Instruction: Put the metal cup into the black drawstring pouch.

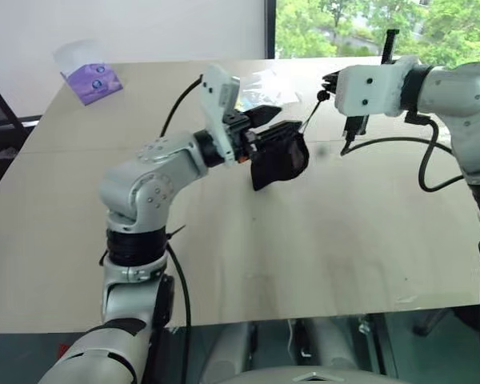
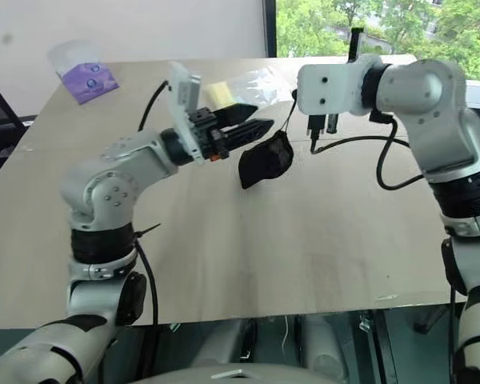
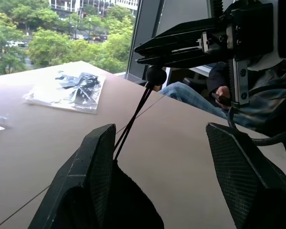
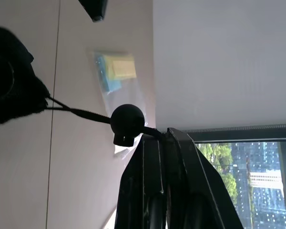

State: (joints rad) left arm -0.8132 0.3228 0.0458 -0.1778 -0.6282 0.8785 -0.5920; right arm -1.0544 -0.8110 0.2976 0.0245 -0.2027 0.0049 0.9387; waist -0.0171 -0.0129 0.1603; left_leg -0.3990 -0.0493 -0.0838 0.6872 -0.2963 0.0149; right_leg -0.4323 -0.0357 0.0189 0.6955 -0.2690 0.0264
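The black drawstring pouch (image 1: 278, 160) hangs above the table (image 1: 320, 240) by its thin cord. My right gripper (image 4: 155, 138) is shut on that cord just past its round black toggle (image 4: 127, 121), up and to the right of the pouch. My left gripper (image 1: 272, 122) stands open beside the pouch's top. In the left wrist view the pouch (image 3: 128, 205) sits low between the two fingers (image 3: 95, 162), against one of them. The cord runs up to the right gripper (image 3: 152, 47). The metal cup is hidden from view.
A purple packet in a clear bag (image 1: 92, 80) lies at the table's far left corner. Clear plastic bags (image 2: 248, 84), one with a yellow item, lie at the back behind the grippers. A seated person (image 3: 219, 90) is beyond the table's right edge.
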